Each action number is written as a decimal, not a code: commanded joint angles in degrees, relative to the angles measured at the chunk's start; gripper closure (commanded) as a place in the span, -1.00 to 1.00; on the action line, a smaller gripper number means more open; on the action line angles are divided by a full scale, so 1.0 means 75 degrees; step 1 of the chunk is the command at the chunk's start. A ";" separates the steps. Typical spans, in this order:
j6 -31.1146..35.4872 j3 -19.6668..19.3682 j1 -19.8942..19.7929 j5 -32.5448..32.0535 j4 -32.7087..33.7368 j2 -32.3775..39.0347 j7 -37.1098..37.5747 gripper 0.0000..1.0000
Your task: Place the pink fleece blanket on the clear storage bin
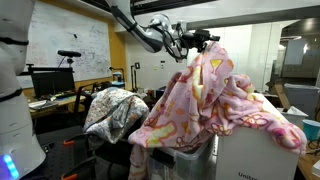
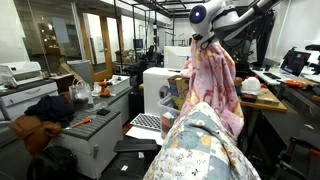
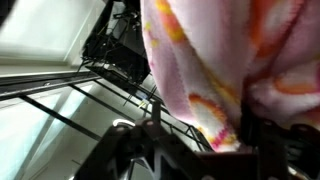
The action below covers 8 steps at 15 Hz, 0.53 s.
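The pink fleece blanket (image 1: 222, 100) with yellow and orange shapes is draped in a tall heap, peaking at my gripper (image 1: 197, 45). It hangs below the gripper (image 2: 207, 38) in both exterior views (image 2: 212, 80). The clear storage bin (image 1: 190, 158) shows plainly beside the blanket in an exterior view. In the wrist view the blanket (image 3: 220, 60) fills the space between the dark fingers of the gripper (image 3: 200, 140). The jaws stand apart, with fabric still lying between them.
A grey-white patterned blanket (image 1: 115, 110) lies over a chair, close to the camera in an exterior view (image 2: 200, 145). A large opaque white box (image 1: 255, 155) stands beside the bin. Desks with a monitor (image 1: 50, 80) and a printer (image 2: 20, 75) surround the spot.
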 commanded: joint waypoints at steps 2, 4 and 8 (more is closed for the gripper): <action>0.2021 0.0101 -0.0269 0.0865 -0.0390 -0.0351 -0.0475 -1.00; 0.2960 0.0071 -0.0392 0.1495 -0.0455 -0.0358 -0.0855 -1.00; 0.4094 0.0184 -0.0476 0.3771 -0.1036 -0.0785 -0.2691 -1.00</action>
